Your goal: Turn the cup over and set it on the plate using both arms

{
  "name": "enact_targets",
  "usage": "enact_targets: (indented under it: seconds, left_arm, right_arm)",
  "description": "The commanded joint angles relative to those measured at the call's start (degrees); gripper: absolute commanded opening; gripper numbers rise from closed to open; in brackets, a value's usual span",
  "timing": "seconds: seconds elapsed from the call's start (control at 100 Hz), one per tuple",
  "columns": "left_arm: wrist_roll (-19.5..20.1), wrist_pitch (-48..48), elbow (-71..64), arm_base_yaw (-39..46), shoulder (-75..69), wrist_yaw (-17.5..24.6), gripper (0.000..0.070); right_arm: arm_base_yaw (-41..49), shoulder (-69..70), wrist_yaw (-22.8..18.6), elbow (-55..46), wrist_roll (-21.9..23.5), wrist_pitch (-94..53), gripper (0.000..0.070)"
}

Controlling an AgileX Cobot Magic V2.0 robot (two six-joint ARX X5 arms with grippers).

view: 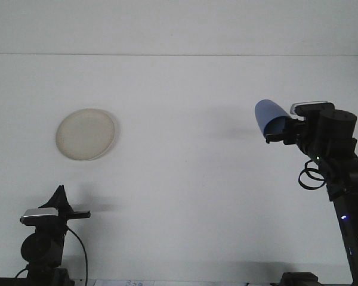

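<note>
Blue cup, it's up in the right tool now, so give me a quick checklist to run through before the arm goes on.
1. Cup gripped by right tool: ok, held at one end.
2. Cup off the table: ok, it appears raised and tilted, far end pointing up and left.
3. Which end of the cup is open: cannot tell from the front view.
4. Plate free to receive the cup: ok, nothing on it.
5. Left tool ready for a handover: not ok, it sits low at the near left, far from the cup.
6. Path from cup to plate: ok, bare table between them.
</note>
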Motion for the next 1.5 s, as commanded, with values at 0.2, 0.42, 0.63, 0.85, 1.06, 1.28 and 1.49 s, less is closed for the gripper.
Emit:
enact_targets:
  seconds: [0.2,0.42,0.63,0.85,1.06,1.28,1.49]
  left_arm:
    - [0.4,0.7,-1.0,0.1,0.0,-0.3,0.0013]
    - [0.4,0.7,-1.0,0.1,0.0,-0.3,0.0013]
    - [0.4,0.8,-1.0,0.1,0.0,-0.3,0.0013]
    - [0.4,0.8,-1.0,0.1,0.0,-0.3,0.0013]
    - [0.4,0.8,-1.0,0.1,0.0,-0.3,0.0013]
    - [0.4,0.8,-1.0,0.1,0.0,-0.3,0.0013]
    - [0.4,0.8,-1.0,0.1,0.0,-0.3,0.0013]
  right_arm:
    - [11.5,4.0,0.1,14.7,-1.0,-21.5,0.0003]
    - [23.4,11.5,1.9,18.5,-2.8,-32.9,0.0003]
    - [31.7,21.0,3.6,18.8,-4.3,-37.0,0.0003]
    - [36.5,29.9,4.1,19.0,-5.0,-37.0,0.0003]
    - [38.7,34.9,5.4,19.0,-5.1,-37.0,0.0003]
    - [39.3,36.9,5.7,19.1,-5.1,-37.0,0.0003]
    - [39.2,37.6,5.9,19.3,-5.4,-36.9,0.0003]
